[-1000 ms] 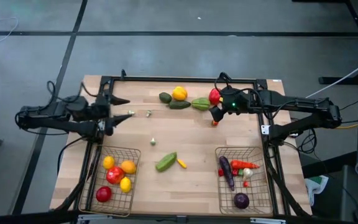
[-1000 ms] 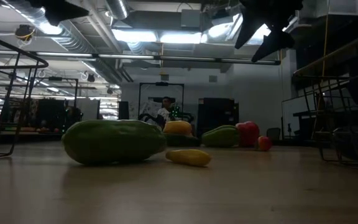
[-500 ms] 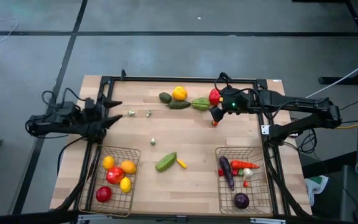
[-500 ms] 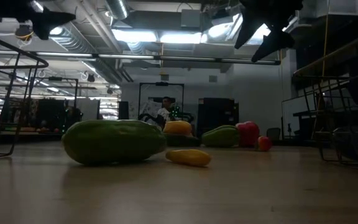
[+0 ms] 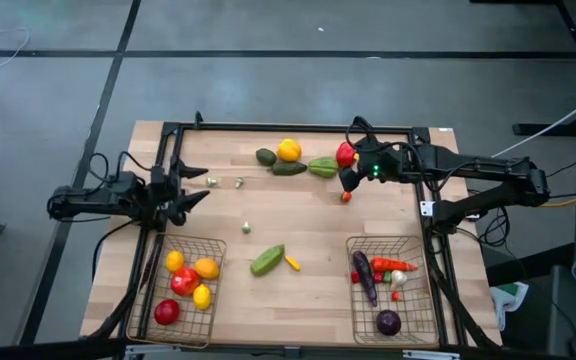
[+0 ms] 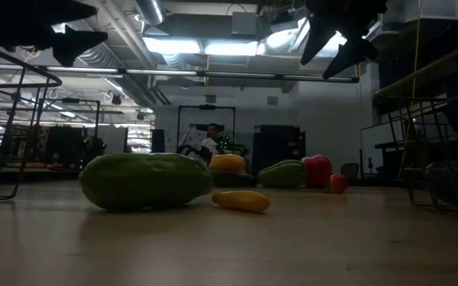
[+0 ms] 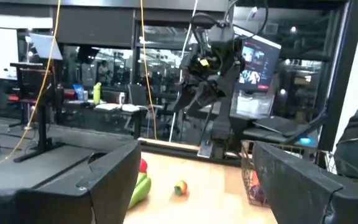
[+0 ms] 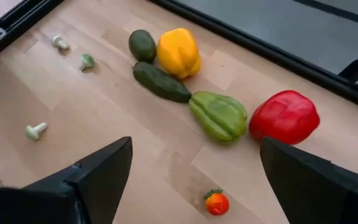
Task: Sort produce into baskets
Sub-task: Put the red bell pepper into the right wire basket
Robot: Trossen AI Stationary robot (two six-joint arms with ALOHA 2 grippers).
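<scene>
Nearest the front edge of the table sit the two wire baskets. The left basket (image 5: 182, 292) holds red, orange and yellow pieces, and the right basket (image 5: 392, 290) holds a purple eggplant, a carrot and a dark purple round piece. Between them a green cucumber (image 5: 267, 260) lies touching a small yellow pepper (image 5: 292, 263).

Farther back, the left gripper (image 5: 194, 188) has shifted inward from half a second ago and now hangs over the table's left edge above the left basket, its fingers spread wide with nothing between them.

The right gripper (image 5: 347, 180) has not moved. It hovers with its fingers parted and empty, above a small orange-red tomato (image 8: 216, 203).

At the far edge lie a red pepper (image 8: 284, 117), a light green squash (image 8: 219, 114), a dark cucumber (image 8: 161, 81), a yellow pepper (image 8: 178, 52) and an avocado (image 8: 142, 45).
</scene>
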